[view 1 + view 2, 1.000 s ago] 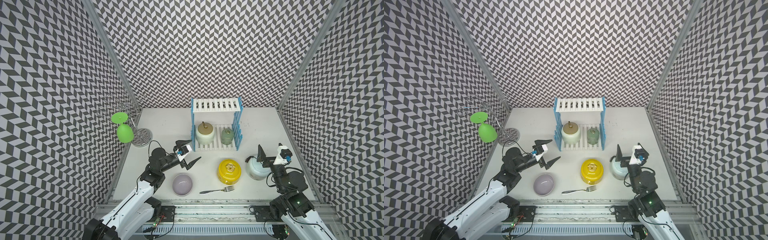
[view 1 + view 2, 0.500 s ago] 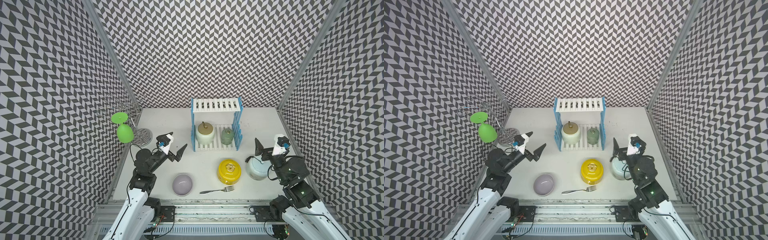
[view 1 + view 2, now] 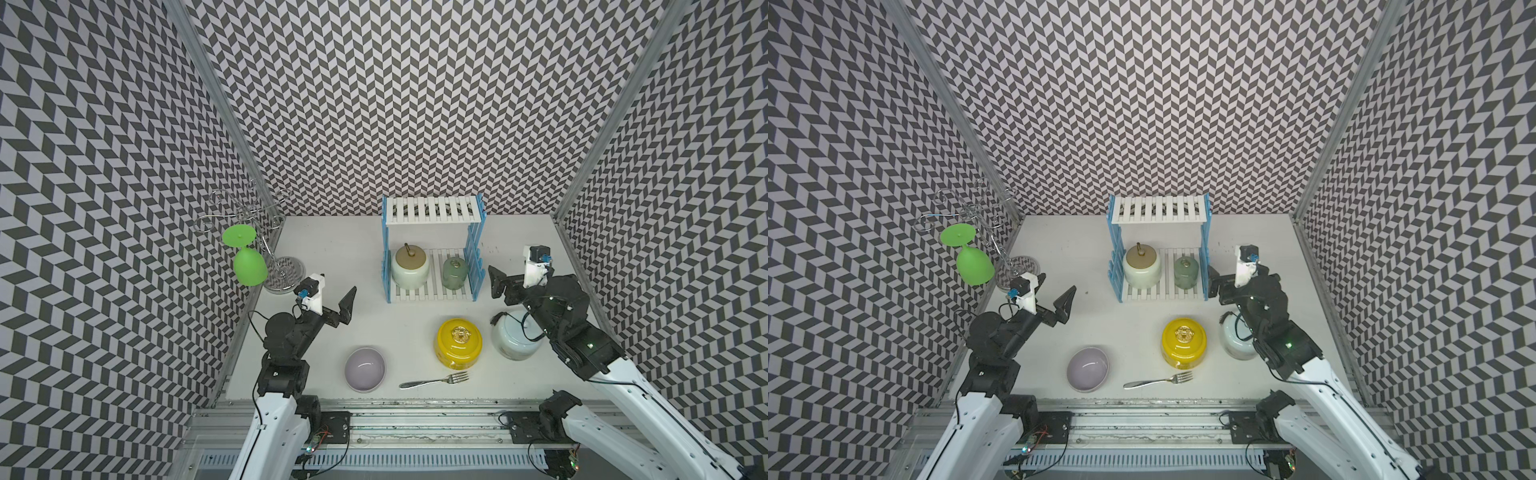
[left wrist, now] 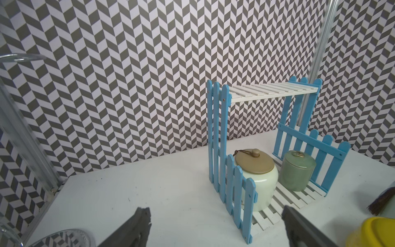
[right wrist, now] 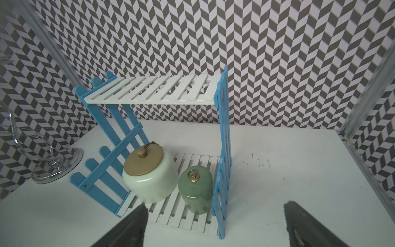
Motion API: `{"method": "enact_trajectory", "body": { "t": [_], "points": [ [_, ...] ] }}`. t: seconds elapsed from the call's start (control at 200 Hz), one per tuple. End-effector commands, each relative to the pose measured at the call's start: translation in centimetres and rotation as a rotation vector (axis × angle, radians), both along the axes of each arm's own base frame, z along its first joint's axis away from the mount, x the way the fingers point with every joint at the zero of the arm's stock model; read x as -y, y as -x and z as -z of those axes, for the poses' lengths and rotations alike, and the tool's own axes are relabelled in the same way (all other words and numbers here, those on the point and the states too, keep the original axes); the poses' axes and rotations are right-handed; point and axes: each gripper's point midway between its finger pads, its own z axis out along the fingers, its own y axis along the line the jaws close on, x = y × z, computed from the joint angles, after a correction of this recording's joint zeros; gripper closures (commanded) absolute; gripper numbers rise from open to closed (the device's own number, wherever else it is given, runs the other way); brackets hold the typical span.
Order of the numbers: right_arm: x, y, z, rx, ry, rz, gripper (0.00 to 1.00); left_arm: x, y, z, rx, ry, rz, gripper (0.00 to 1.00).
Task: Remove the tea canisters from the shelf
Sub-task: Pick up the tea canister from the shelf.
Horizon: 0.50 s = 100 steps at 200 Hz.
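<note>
The shelf [image 3: 432,212] stands at the back middle. On its lower tier sit a cream canister with a tan lid [image 3: 409,268] and a small grey-green canister [image 3: 455,272]. On the table in front stand a yellow canister [image 3: 458,343] and a pale blue-white canister [image 3: 513,340], which is partly hidden by my right arm. My left gripper [image 3: 330,305] hangs open and empty left of the shelf. My right gripper [image 3: 515,278] is open and empty just right of the shelf. Both wrist views face the two shelved canisters [image 4: 256,181] [image 5: 195,190].
A green goblet [image 3: 248,266] hangs upside down on a chrome wire stand [image 3: 282,274] at the left wall. A lilac bowl [image 3: 365,369] and a fork [image 3: 434,380] lie near the front edge. Patterned walls close in three sides.
My left gripper has drawn back to the left, away from the shelf's front. My right gripper has risen from beside the pale canister toward the shelf's right side. Both stay open.
</note>
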Motion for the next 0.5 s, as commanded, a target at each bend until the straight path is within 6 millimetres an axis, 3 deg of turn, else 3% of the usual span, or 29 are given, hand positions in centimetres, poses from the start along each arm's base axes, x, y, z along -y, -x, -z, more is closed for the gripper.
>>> {"method": "enact_trajectory", "body": {
  "t": [0.0,0.496],
  "points": [
    [-1.6,-0.1,-0.4,-0.018,-0.058,-0.011,0.0,-1.1,-0.1,-1.5,0.054,0.033,-0.057,0.0],
    [-8.8,-1.5,3.0,-0.232,-0.097,-0.069,0.01,-2.1,-0.1,-2.2,0.096,0.004,-0.105,0.0]
  ]
}}
